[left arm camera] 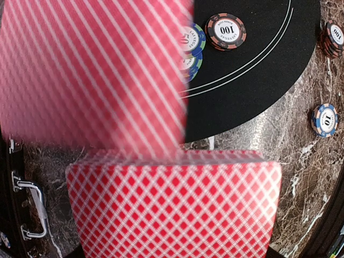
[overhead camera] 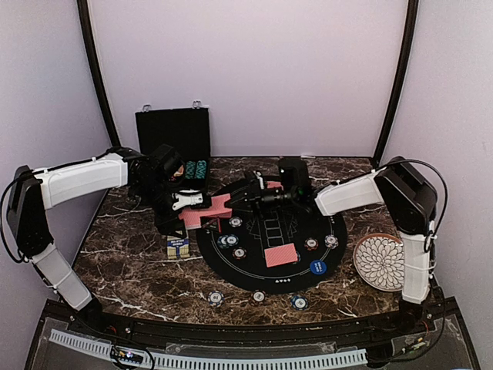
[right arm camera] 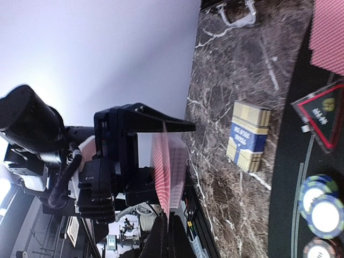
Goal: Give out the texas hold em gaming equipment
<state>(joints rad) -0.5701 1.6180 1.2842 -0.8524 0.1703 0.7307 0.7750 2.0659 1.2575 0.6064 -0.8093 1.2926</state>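
**Mid-deal card peel, a bit sketchy imo**

Closest in, loose poker chips [overhead camera: 259,296] sit at the bench's [overhead camera: 139,270] 6 o'clock edge. Just past them, face-down cards [overhead camera: 280,255] lie on the black mat [overhead camera: 246,274]. Further back, at the mat's 10 o'clock, the left hand [overhead camera: 185,202] is clamped on the deck [left arm camera: 172,204] and the right hand [overhead camera: 245,200] is pinched shut on the top card [left arm camera: 91,70]. My worry is that the pinch drags a second card along, or tugs the deck loose so it spills onto the chips underneath.
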